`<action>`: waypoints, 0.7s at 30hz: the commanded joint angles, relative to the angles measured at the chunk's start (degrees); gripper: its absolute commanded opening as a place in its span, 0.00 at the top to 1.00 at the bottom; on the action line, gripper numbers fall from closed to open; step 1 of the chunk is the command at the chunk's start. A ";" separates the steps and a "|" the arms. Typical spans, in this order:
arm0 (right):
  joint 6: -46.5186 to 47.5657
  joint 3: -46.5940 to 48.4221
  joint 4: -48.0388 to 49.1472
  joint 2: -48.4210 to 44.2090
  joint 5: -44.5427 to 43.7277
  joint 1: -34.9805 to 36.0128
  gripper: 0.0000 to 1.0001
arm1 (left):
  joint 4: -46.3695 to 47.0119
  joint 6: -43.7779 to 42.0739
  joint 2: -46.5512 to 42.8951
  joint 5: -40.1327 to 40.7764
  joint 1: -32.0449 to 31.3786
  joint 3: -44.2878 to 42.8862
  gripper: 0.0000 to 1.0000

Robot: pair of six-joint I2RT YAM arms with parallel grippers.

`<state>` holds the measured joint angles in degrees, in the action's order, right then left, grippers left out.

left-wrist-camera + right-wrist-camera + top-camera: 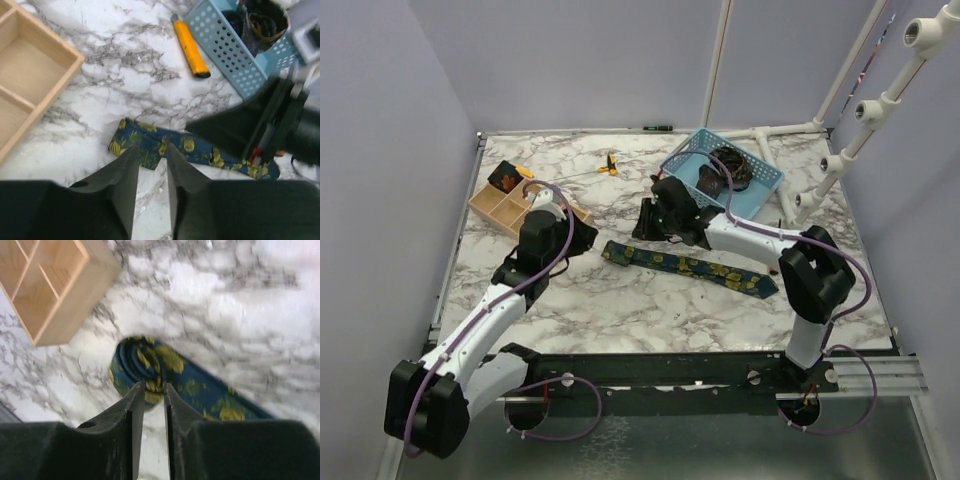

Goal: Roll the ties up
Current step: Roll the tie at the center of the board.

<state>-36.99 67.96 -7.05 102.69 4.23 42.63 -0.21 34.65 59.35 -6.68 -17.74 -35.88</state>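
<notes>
Two robot arms reach over a navy floral tie (pixel 690 267) lying across the middle of a marble desk (pixel 620 310); the step in hand looks like starting the roll at the tie's left end; to do it well, one hand should pinch that end's edge while the other keeps the strip flat and straight, each turn laid squarely on the last so the coil neither cones nor slips, the fabric kept lightly taut; the right hand (pixel 150 386) has its fingers a narrow slit apart with the tie's end on the desk below their tips, and they do not pinch the cloth; the left hand (pixel 152 147) is narrow too, nothing seen between its fingers, its tips well above the desk, to the left of the same end; the tie is a long narrow strip, navy with yellow-green flowers, thin and limp; its left end seems curled into a first loose turn in the blurred right wrist view, the rest stretched flat toward the right arm's base; it lies near a wooden tray (pixel 495 208) but apart from it; a blue basket (pixel 765 172) stands behind
</notes>
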 commanded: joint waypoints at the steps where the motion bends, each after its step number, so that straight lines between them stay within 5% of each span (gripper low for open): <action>1: 4.63 10.76 -7.86 8.61 -3.36 -0.28 0.77 | -11.58 8.18 -4.97 16.39 -8.68 5.19 0.78; 6: 6.22 24.55 -14.78 19.29 -5.43 -0.27 0.85 | -14.99 14.94 -5.27 25.27 -16.32 8.22 1.00; 12: 7.53 32.56 -17.87 25.54 -2.08 -0.13 0.90 | -12.77 14.51 -0.85 24.38 -16.72 9.96 1.00; 21: 8.88 30.06 -16.50 25.92 2.81 0.80 0.91 | -2.34 10.26 15.31 18.47 -16.72 6.10 1.00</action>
<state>-29.74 98.87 -22.81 127.87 3.70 42.92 -7.51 47.09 68.55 14.04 -34.26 -26.87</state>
